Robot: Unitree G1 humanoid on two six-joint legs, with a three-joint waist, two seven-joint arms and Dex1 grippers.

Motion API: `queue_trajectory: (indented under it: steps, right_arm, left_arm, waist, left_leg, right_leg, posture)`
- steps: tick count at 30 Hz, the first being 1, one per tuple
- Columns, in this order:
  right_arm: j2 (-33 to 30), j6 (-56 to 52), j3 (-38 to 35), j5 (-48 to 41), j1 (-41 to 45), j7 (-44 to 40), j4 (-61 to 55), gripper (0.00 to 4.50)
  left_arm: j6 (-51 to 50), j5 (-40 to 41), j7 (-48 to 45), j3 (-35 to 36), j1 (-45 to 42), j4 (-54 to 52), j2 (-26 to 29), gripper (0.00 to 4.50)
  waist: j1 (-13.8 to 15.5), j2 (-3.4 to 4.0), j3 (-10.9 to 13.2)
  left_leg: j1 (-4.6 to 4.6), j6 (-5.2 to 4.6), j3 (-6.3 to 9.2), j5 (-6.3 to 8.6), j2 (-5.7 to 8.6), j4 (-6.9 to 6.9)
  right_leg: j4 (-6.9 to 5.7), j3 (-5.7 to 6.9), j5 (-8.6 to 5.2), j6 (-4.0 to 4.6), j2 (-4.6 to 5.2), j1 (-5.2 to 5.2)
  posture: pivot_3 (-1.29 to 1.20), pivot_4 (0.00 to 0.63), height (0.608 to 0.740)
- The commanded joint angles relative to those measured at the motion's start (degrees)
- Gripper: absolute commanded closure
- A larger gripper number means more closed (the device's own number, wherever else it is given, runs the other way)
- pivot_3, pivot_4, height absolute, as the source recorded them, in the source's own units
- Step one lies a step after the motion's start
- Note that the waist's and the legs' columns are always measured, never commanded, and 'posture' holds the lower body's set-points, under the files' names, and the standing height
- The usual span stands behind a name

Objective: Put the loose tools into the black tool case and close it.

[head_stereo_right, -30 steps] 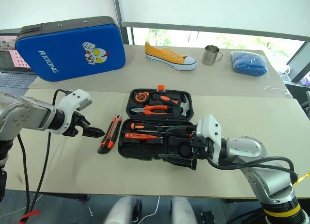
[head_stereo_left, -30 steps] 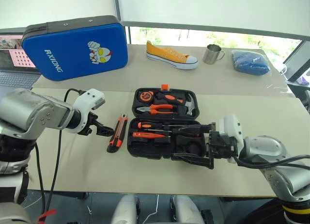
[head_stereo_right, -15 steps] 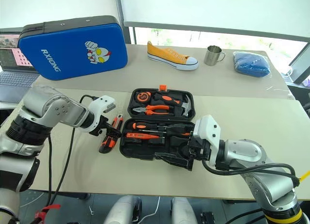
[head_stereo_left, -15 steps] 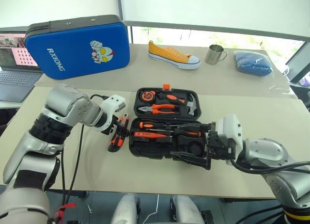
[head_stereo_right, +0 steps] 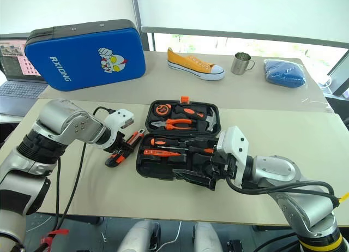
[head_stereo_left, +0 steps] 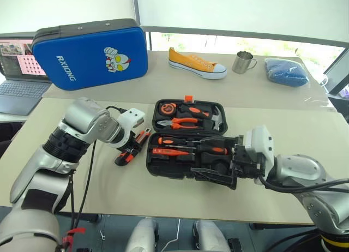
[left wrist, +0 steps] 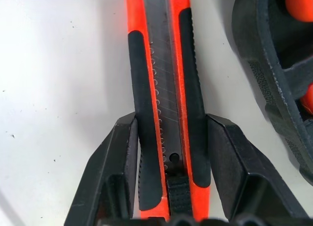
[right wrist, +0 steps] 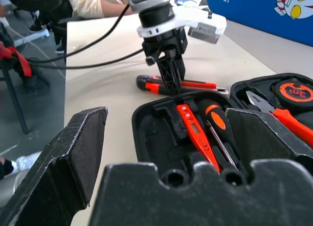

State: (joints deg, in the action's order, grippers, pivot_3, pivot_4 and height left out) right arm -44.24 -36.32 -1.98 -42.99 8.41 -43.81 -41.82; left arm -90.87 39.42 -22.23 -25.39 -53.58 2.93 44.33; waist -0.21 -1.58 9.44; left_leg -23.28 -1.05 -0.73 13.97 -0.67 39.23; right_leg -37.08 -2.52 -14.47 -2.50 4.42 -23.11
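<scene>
The black tool case (head_stereo_left: 163, 172) lies open in the middle of the table. Its near half holds two black-and-orange screwdrivers (head_stereo_left: 211, 149) and the thin orange tester pen (head_stereo_left: 166, 151). Its far half holds pliers, a hammer and a tape measure. Just left of the case lies the black-and-orange utility knife (head_stereo_left: 124, 155), angled on the table. My left gripper (left wrist: 171, 121) points down on it, fingers (left wrist: 124, 152) pressed against both of its sides. My right gripper (head_stereo_left: 221, 159) stands wide open at the case's near right corner, holding nothing.
A blue cartoon-printed zip case (head_stereo_left: 90, 53) stands at the back left, with a laptop (head_stereo_left: 16, 85) beside it. Along the far edge sit a yellow shoe (head_stereo_left: 196, 64), a metal mug (head_stereo_left: 242, 61) and a blue cloth (head_stereo_left: 286, 72).
My left arm swung right and down onto the utility knife and its fingers closed against it. The knife has turned a little on the table. The right gripper kept still.
</scene>
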Motion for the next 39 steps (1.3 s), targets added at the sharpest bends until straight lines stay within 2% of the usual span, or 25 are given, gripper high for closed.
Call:
queue_trajectory:
  steps: [1, 4, 5, 7, 8, 10, 12, 14, 17, 20, 22, 24, 27, 31, 39]
  right_arm:
    - [-1.7, -0.5, -3.1, -2.5, 0.0, -0.9, -2.7, 0.0]
    - [-2.9, -0.6, -4.4, -3.8, -1.2, -1.5, -3.3, 0.0]
    - [-3.4, -0.9, -5.3, -4.8, -2.0, -1.9, -3.3, 0.0]
    - [-4.8, -1.7, -7.5, -7.4, -4.0, -3.2, -3.7, 0.0]
    - [-5.8, -1.9, -8.7, -8.5, -5.3, -4.1, -4.1, 0.0]
    - [-7.1, -1.8, -10.4, -9.2, -7.1, -4.9, -4.6, 0.0]
    - [-7.9, -1.4, -11.5, -8.8, -8.3, -5.0, -4.6, 0.0]
    - [-8.6, -1.2, -12.7, -8.5, -9.5, -5.2, -4.6, 0.0]
    - [-9.6, -1.2, -14.9, -8.9, -11.9, -6.1, -5.5, 0.0]
    - [-10.0, -1.3, -16.5, -9.4, -13.9, -6.1, -6.6, 0.0]
    - [-9.8, -1.3, -17.4, -9.6, -15.5, -5.7, -7.6, 0.0]
    - [-9.4, -1.5, -17.7, -9.4, -16.6, -4.8, -8.6, 0.0]
    - [-9.1, -1.5, -18.2, -9.8, -17.8, -4.2, -9.4, 0.0]
    - [-9.0, -1.0, -19.3, -9.7, -19.9, -4.2, -9.7, 0.0]
    - [-6.5, 1.8, -17.7, -5.8, -24.0, -3.3, -10.5, 0.0]
  left_arm:
    - [3.7, -4.9, -2.5, -1.1, 5.1, 1.6, 5.2, 2.9]
    - [11.5, -8.1, -7.6, -0.7, 5.7, 2.6, 8.8, 2.9]
    - [16.1, -9.5, -11.8, -1.8, 5.6, 2.1, 10.9, 2.9]
    - [30.2, -13.3, -22.0, -2.1, 5.9, 1.8, 15.1, 2.9]
    - [38.3, -13.7, -27.9, -0.1, 6.0, 1.9, 16.3, 2.9]
    - [49.4, -12.9, -36.4, 4.2, 6.0, 2.4, 16.0, 2.9]
    - [55.0, -10.3, -43.3, 7.8, 5.8, 1.7, 14.2, 2.9]
    - [56.9, -8.5, -49.6, 9.3, 5.5, -0.4, 12.5, 2.9]
    - [59.0, -10.4, -58.3, 6.2, 5.3, -5.5, 12.0, 2.9]
    - [60.4, -12.6, -62.7, 3.8, 4.5, -8.8, 10.2, 2.9]
    - [61.1, -14.8, -62.5, 1.6, 3.7, -10.3, 6.8, 2.9]
    - [57.2, -17.6, -60.1, -1.9, 2.2, -10.6, 2.9, 2.9]
    - [55.4, -22.0, -58.8, -5.8, 1.5, -10.2, -0.6, 2.9]
    - [50.7, -26.4, -57.9, -10.3, 0.5, -9.8, -2.8, 2.9]
    - [50.7, -31.7, -57.1, -13.8, 1.2, -8.4, -6.0, 2.9]
  waist:
    - [-0.6, 0.08, 0.0]
    - [-1.0, 0.14, -0.1]
    - [-1.0, 0.13, -0.1]
    - [-1.0, 0.13, -0.1]
    - [-0.9, 0.09, 0.0]
    - [-0.3, -0.05, 0.0]
    - [0.7, -0.12, 0.1]
    - [1.3, -0.12, 0.1]
    - [1.3, -0.14, 0.1]
    - [0.9, -0.15, 0.1]
    - [0.8, -0.15, 0.1]
    - [0.9, -0.17, 0.1]
    - [0.9, -0.17, 0.1]
    - [0.4, -0.17, 0.1]
    - [0.2, -0.16, 0.1]
  left_leg:
    - [0.03, 0.0, -0.02, 0.0, -0.03, -0.03]
    - [0.22, 0.02, -0.03, -0.02, -0.05, -0.23]
    - [0.24, 0.04, -0.03, -0.03, -0.07, -0.27]
    - [0.19, 0.05, -0.01, -0.04, -0.14, -0.27]
    - [0.16, 0.06, -0.03, -0.05, -0.14, -0.29]
    - [-0.03, 0.1, -0.04, -0.07, -0.13, -0.27]
    - [-0.22, 0.15, -0.06, -0.1, -0.11, -0.2]
    - [-0.38, 0.14, -0.08, -0.09, -0.09, -0.06]
    - [-0.56, 0.03, -0.22, -0.03, -0.07, 0.13]
    - [-0.56, 0.01, -0.24, -0.01, -0.05, 0.14]
    - [-0.54, 0.01, -0.21, -0.02, -0.05, 0.14]
    - [-0.53, 0.01, -0.15, -0.02, -0.05, 0.18]
    - [-0.59, -0.11, -0.02, 0.06, -0.03, 0.4]
    - [-0.62, -0.2, 0.07, 0.11, -0.05, 0.48]
    - [-0.57, -0.2, 0.1, 0.11, -0.06, 0.5]
  right_leg:
    - [0.0, -0.03, -0.01, 0.02, -0.02, 0.0]
    - [-0.03, -0.12, -0.02, 0.12, -0.09, 0.02]
    - [-0.04, -0.12, -0.02, 0.17, -0.13, 0.01]
    - [-0.06, -0.09, -0.03, 0.23, -0.22, -0.06]
    - [-0.06, -0.09, -0.03, 0.25, -0.22, -0.1]
    - [-0.01, -0.01, -0.04, 0.26, -0.17, -0.2]
    - [0.08, 0.14, -0.04, 0.23, -0.03, -0.22]
    - [0.24, 0.15, -0.01, 0.06, 0.04, -0.17]
    - [0.35, 0.08, 0.04, -0.1, 0.03, -0.14]
    - [0.34, 0.06, 0.05, -0.11, -0.03, -0.14]
    - [0.28, 0.06, 0.05, -0.1, -0.09, -0.14]
    - [0.26, 0.07, 0.05, -0.1, -0.11, -0.11]
    - [0.25, 0.06, 0.04, -0.14, -0.1, -0.07]
    - [0.2, 0.01, 0.04, -0.15, -0.14, -0.1]
    - [0.11, 0.0, 0.03, -0.14, -0.16, -0.09]
  posture:
    - [0.0, 0.15, 0.739]
    - [0.0, 0.15, 0.739]
    - [0.0, 0.15, 0.739]
    - [0.0, 0.15, 0.739]
    - [0.0, 0.15, 0.739]
    - [0.0, 0.15, 0.739]
    - [0.0, 0.15, 0.739]
    - [0.0, 0.15, 0.739]
    - [0.0, 0.15, 0.739]
    - [0.0, 0.15, 0.739]
    - [0.0, 0.15, 0.739]
    - [0.0, 0.15, 0.739]
    - [0.0, 0.15, 0.739]
    - [0.0, 0.15, 0.739]
    - [0.0, 0.15, 0.739]
